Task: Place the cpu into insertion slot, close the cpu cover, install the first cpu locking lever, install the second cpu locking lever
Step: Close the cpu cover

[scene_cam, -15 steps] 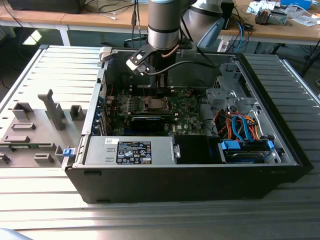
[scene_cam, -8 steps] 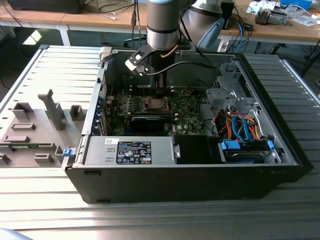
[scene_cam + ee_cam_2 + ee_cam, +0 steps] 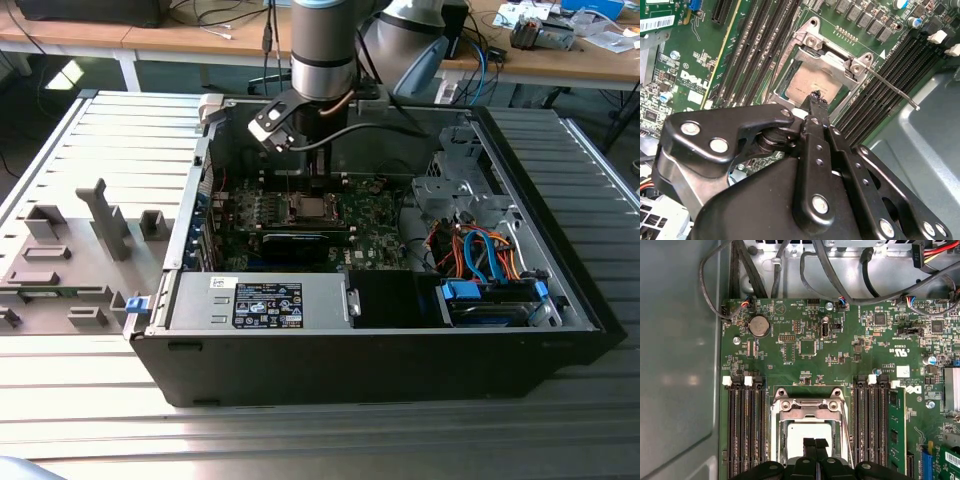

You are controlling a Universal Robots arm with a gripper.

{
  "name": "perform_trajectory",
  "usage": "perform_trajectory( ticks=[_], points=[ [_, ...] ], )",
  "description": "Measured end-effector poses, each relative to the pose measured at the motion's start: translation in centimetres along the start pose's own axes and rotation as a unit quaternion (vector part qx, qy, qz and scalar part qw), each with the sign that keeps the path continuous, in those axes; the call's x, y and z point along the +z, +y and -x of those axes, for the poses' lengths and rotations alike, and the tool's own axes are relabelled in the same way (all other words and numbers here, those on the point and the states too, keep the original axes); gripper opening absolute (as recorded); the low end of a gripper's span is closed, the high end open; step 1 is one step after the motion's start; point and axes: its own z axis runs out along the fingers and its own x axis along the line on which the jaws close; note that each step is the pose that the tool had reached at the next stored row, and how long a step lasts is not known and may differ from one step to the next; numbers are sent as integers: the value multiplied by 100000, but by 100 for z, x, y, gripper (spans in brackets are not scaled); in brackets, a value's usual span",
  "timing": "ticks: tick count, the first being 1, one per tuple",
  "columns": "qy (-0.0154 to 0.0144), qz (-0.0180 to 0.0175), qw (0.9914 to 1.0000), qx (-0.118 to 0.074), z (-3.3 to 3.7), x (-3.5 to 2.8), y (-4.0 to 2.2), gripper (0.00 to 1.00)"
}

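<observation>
The cpu (image 3: 805, 85) (image 3: 799, 432), a silvery square chip, lies in the insertion slot (image 3: 308, 208) on the green motherboard. The grey cpu cover (image 3: 837, 59) (image 3: 807, 415) lies down around it, so the chip shows through the cover's window. My gripper (image 3: 816, 97) (image 3: 815, 444) (image 3: 312, 190) is shut and holds nothing. Its tip hovers right over the chip's top, and I cannot tell whether it touches. A thin wire locking lever (image 3: 892, 90) sticks out from one corner of the socket frame with its end free.
Rows of long black memory slots (image 3: 742, 430) (image 3: 870, 425) flank the socket on both sides. A long black card (image 3: 300, 243) lies in front of it, with coloured cables (image 3: 480, 255) at the exterior view's right. The case walls (image 3: 185, 230) ring the board. A grey fixture tray (image 3: 70, 260) sits outside.
</observation>
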Motion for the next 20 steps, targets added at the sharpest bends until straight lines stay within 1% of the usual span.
perform_trajectory(
  ticks=[13,18,20],
  points=[
    [2,2,100000,-2,0,9,-62,11],
    [0,0,100000,1,0,21,-102,11],
    [2,2,100000,0,-1,54,-112,11]
  ],
)
